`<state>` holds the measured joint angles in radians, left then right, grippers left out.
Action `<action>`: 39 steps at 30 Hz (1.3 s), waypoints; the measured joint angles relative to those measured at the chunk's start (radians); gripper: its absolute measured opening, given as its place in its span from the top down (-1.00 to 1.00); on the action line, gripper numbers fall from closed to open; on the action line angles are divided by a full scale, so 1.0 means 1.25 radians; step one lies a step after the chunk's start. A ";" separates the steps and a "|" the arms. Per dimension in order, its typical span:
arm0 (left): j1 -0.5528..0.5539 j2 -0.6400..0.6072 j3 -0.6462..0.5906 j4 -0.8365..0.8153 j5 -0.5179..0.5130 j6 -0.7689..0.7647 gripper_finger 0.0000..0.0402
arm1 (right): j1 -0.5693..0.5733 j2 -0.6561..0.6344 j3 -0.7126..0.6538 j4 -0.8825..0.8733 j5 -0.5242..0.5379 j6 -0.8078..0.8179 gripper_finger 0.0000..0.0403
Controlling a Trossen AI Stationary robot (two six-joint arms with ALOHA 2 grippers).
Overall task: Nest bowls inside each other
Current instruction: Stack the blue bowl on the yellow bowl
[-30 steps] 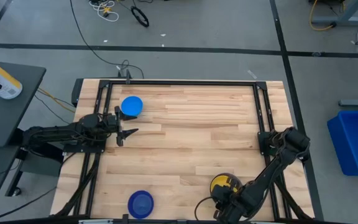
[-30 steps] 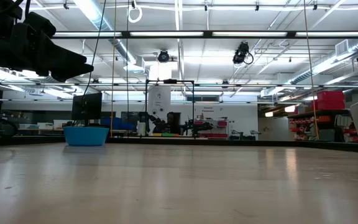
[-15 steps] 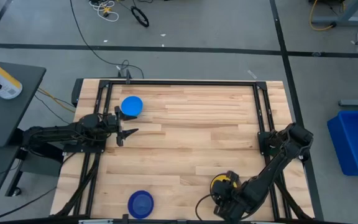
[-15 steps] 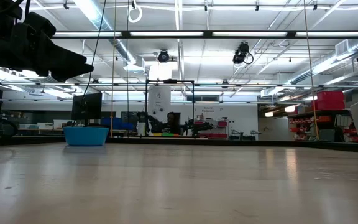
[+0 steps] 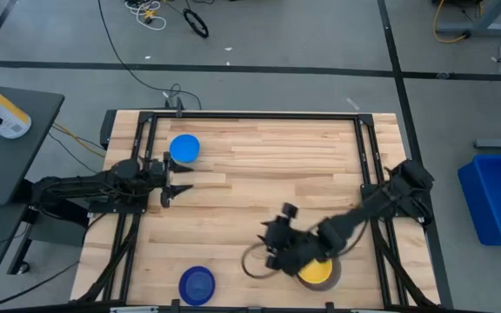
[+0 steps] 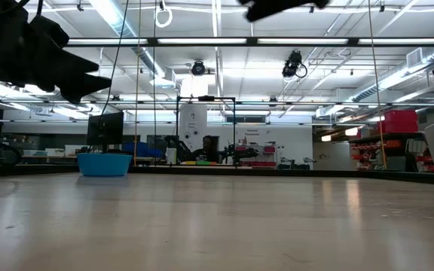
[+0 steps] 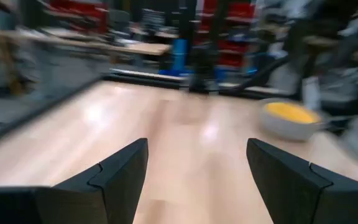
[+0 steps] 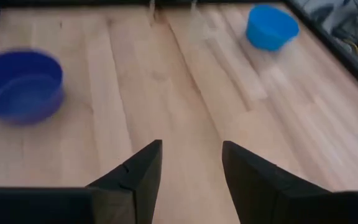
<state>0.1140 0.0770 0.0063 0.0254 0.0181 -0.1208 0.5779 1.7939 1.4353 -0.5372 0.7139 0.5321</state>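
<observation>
Bowls lie scattered across the bench (image 5: 259, 174): a yellow bowl (image 5: 317, 270) sits nested in a grey bowl (image 5: 331, 277) near the front right, a dark blue bowl (image 5: 197, 283) rests at the front edge, and a light blue bowl (image 5: 184, 148) stands far back on the left. The right tool (image 5: 274, 244), fingers spread and holding nothing, hangs just beside the grey-and-yellow stack and points between the two blue bowls, of which the light blue one looks the likeliest next pick. The left tool (image 5: 168, 185), also spread and empty, waits just beside the light blue bowl. Each bowl is round, so no grasp axis matters.
</observation>
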 joint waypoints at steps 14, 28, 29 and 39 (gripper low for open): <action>-0.116 0.213 0.000 0.033 -0.246 -0.042 -0.39 | -0.096 0.025 0.000 0.099 -0.077 -0.141 0.08; 0.063 0.482 0.093 -0.025 -0.423 -0.003 -0.39 | -0.050 0.037 0.000 0.014 -0.086 -0.070 0.04; 0.077 0.500 0.102 -0.026 -0.420 0.002 -0.39 | -0.047 0.037 0.000 0.013 -0.086 -0.067 0.05; 0.223 0.693 0.186 -0.022 -0.297 0.006 -0.39 | -0.032 0.037 0.000 0.007 -0.084 -0.046 0.09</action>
<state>0.3925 0.9435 0.2393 -0.0019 -0.3534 -0.1139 0.5378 1.8404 1.4349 -0.5287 0.6083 0.4750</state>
